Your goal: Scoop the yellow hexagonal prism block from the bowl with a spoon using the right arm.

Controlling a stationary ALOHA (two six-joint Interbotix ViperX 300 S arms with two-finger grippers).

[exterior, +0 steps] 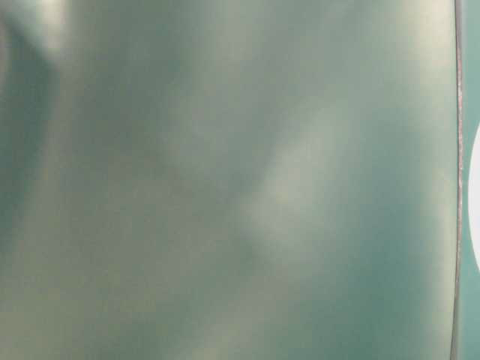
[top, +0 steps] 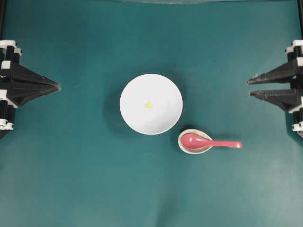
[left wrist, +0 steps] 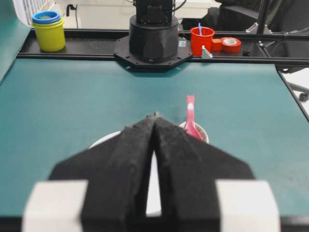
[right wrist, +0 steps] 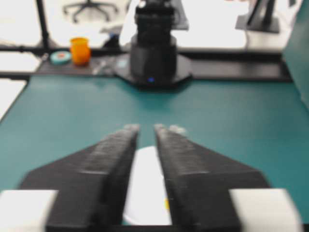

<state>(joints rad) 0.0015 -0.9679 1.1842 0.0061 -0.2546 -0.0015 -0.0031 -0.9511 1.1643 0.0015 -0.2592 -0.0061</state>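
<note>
The yellow hexagonal prism block (top: 148, 105) is lying near the middle of the white bowl (top: 163, 90), which is sitting at the centre of the green table (top: 71, 179), while the pink spoon (top: 208, 142) is resting just beside the bowl with its scoop in the speckled spoon rest (top: 185, 149) and its handle pointing toward the right arm. The left gripper (top: 57, 86) is waiting at the left edge with its 2 fingers pressed together, holding nothing. The right gripper (top: 248, 87) is waiting at the right edge with its 2 fingers parted and nothing between them, well apart from the spoon.

Overhead view; opposed wrist views sharing bowl (top: 150, 104)
</note>
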